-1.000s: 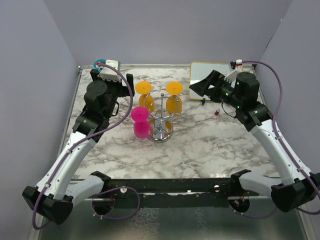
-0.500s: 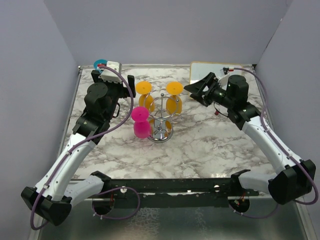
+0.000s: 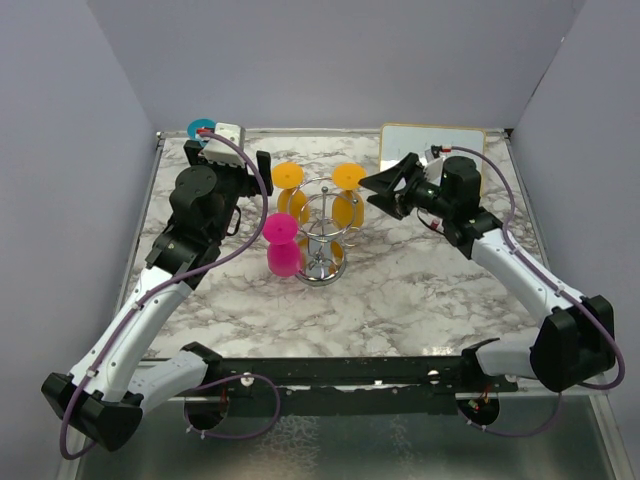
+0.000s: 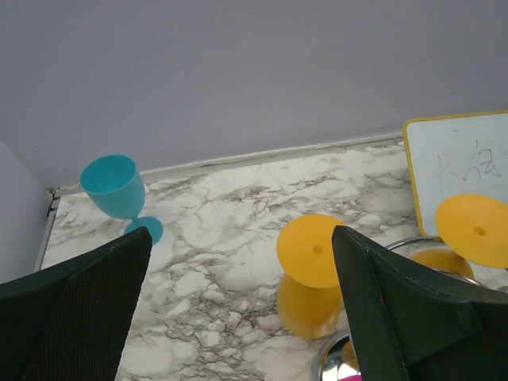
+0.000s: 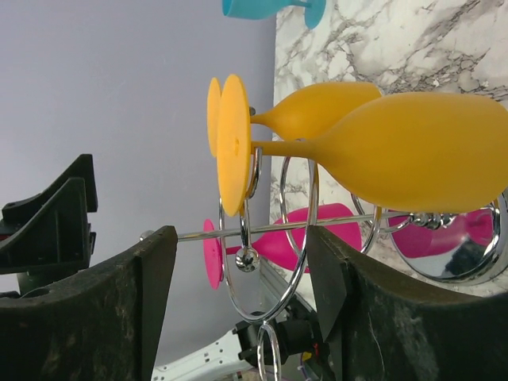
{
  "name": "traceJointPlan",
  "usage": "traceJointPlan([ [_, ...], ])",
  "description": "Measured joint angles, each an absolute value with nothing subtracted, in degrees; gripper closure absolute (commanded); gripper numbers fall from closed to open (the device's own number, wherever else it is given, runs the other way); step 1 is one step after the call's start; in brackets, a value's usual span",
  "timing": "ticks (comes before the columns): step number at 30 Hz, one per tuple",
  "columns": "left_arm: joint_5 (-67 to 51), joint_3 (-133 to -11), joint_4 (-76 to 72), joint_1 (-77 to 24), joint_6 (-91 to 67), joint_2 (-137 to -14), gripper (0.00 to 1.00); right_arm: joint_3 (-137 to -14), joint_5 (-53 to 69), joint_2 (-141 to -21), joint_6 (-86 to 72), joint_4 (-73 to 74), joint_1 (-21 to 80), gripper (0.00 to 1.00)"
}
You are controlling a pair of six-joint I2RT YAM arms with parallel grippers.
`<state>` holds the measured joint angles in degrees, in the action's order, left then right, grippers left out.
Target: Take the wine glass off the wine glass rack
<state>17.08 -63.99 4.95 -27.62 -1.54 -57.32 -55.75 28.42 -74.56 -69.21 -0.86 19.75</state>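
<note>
The chrome wine glass rack [image 3: 322, 238] stands mid-table. Two yellow wine glasses [image 3: 348, 205] [image 3: 292, 198] hang upside down on its far side and a pink one [image 3: 281, 246] on its left. My right gripper [image 3: 380, 192] is open, just right of the right yellow glass and not touching it. In the right wrist view the gripper [image 5: 238, 246] frames the rack's rings [image 5: 262, 238], with the yellow glasses [image 5: 413, 151] and the pink glass [image 5: 317, 226] ahead. My left gripper [image 3: 228, 165] is open and empty, left of the rack. Its view [image 4: 242, 238] shows the left yellow glass [image 4: 313, 266].
A teal wine glass [image 3: 200, 127] stands upright in the back left corner, also in the left wrist view [image 4: 115, 186]. A small whiteboard [image 3: 430, 148] leans on the back wall at the right. Grey walls close in the table on three sides.
My right gripper has moved left, from in front of the whiteboard to beside the right yellow glass. The left arm has barely moved. The yellow and pink glasses still hang on the rack.
</note>
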Motion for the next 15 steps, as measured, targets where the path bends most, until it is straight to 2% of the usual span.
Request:
traceJointPlan([
  [10,17.06,-63.99,4.89,-28.01,-1.56,-57.45,0.0,-56.47,28.03,-75.64,-68.2,-1.34,19.75,0.48],
  [15,17.02,-63.99,4.82,-28.23,-1.61,-57.95,0.0,-57.1,28.36,-76.34,-68.12,-1.56,19.75,0.48],
])
